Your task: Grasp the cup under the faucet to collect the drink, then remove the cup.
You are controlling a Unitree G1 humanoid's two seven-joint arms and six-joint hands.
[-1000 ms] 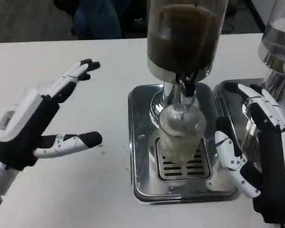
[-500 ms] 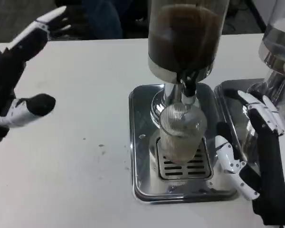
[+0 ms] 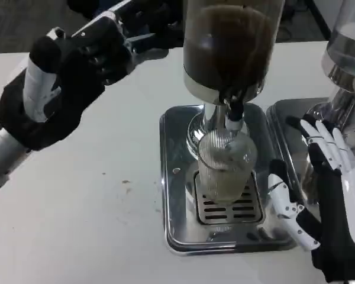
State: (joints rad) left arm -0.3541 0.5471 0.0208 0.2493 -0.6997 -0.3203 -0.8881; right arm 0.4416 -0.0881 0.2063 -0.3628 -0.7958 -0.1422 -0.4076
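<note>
The dispenser [image 3: 228,53] stands on the white worktop [image 3: 94,207]. Beneath its faucet [image 3: 234,109] sits the cup [image 3: 225,163]. Left robot hand [image 3: 65,77] is raised beside the dispenser, released; right robot hand [image 3: 319,189] waits released beside the cup.

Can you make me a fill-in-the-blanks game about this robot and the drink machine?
1. The clear cup stands under the ____ of the drink machine.
2. The cup sits on a shiny metal ____ with slots in it.
3. The drink in the machine's tank is dark ____.
4. The hand lifted high beside the tank is the robot's ____ hand; the right hand waits beside the cup.

Missing words: faucet; tray; brown; left
</note>
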